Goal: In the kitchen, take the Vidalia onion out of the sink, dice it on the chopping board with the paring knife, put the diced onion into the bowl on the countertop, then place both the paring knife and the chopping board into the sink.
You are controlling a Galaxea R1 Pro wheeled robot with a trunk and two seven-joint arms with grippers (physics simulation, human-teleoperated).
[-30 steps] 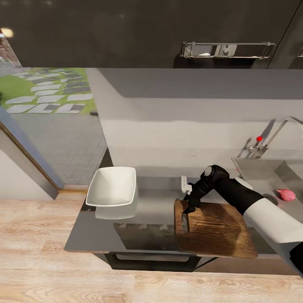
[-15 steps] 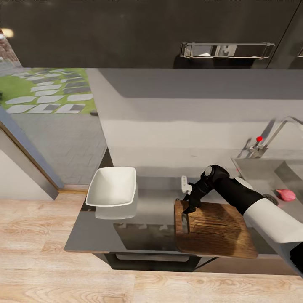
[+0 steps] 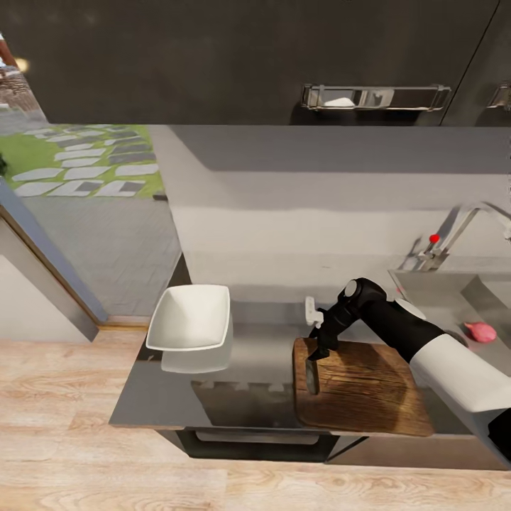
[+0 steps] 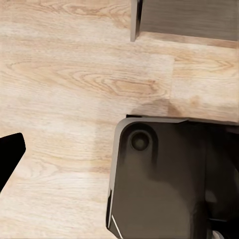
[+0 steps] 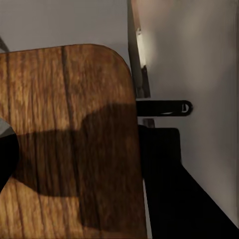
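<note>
A: Where's the onion rel. to your right claw?

B: The small pinkish-red Vidalia onion [image 3: 480, 331] lies in the grey stainless sink [image 3: 440, 285], well off to the right of your right gripper [image 3: 313, 360], past the forearm. Chrome tap w/ red knob [image 3: 435, 238] stands behind the basin.

A: And the claw itself?

B: It's low over the far-left corner of the brown wooden chopping board [image 3: 358, 386], fingers pointing down at it. Can't tell if they're spread or pinched, too dark; the wrist cam gives you board grain [image 5: 64, 139] under its shadow, the board's rounded corner, and a black knife handle [image 5: 164, 107] past the edge.

A: Bowl?

B: Shallow white square bowl [image 3: 189, 319] sits left of the claw on the grey reflective countertop [image 3: 262, 355], apart from the board. The small white piece just behind the claw is part of the right gripper.

A: Your left gripper?

B: One dark finger [image 4: 9, 154] at the frame edge over pale wood floor [image 4: 64, 84]; state, can't tell.
</note>
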